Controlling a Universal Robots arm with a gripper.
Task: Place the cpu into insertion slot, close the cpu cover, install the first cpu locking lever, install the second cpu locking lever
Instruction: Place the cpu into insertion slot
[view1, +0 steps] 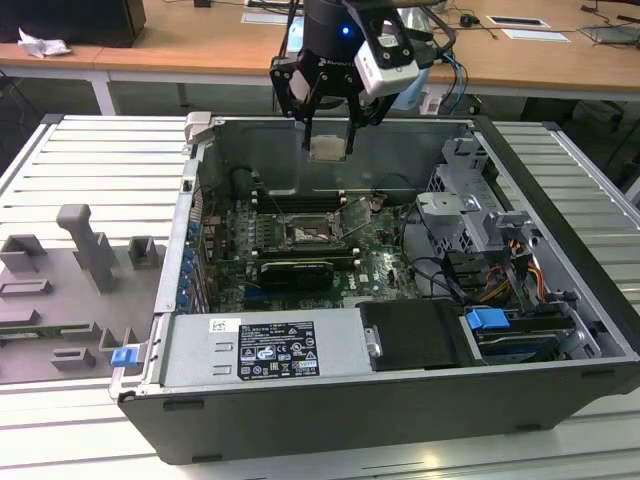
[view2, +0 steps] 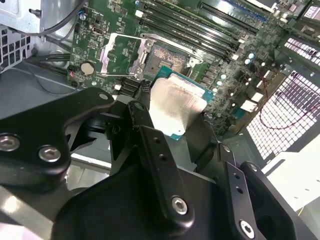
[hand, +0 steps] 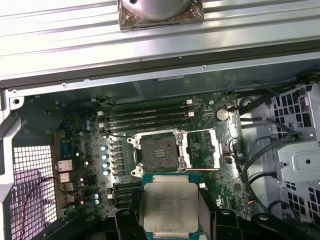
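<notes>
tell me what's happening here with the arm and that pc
The gripper holds the cpu in the air above the open case. The slot on the board is empty, and its cover is swung open beside it. The cpu is not yet seated.

Computer case (view1: 300, 425) on slatted table (view1: 90, 160)
</notes>
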